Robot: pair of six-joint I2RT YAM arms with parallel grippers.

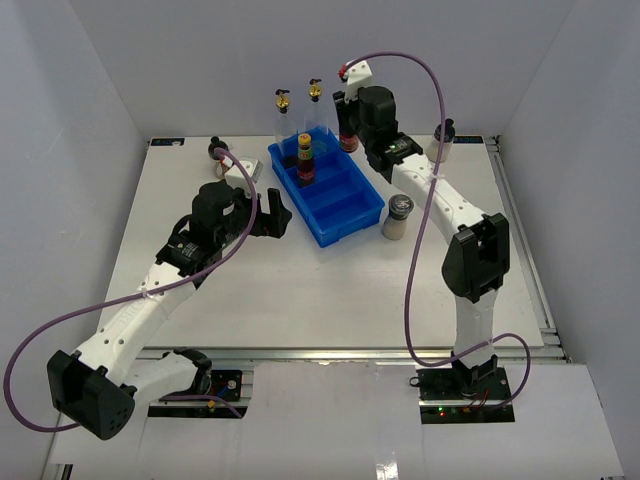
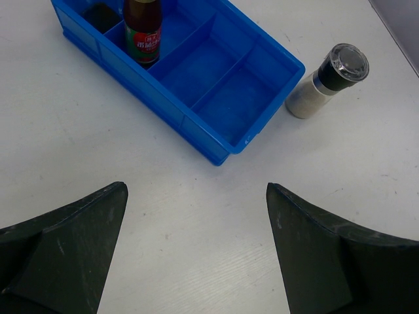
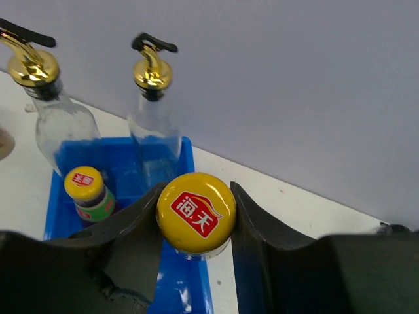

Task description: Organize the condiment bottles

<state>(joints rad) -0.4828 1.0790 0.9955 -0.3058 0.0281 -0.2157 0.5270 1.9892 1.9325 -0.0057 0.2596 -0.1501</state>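
Our right gripper (image 3: 196, 226) clamps a yellow-capped dark red sauce bottle (image 3: 196, 210) at the far end of the blue four-compartment plastic tray (image 1: 335, 230). Its twin (image 1: 305, 160) stands inside. Our left gripper (image 2: 196, 190) gapes empty. Three squat black-capped jars (image 1: 398, 217) (image 1: 441, 140) wait outside.

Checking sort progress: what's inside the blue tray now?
One red sauce bottle stands in the blue tray; its two near compartments are bare. The clear bottles stand inside.
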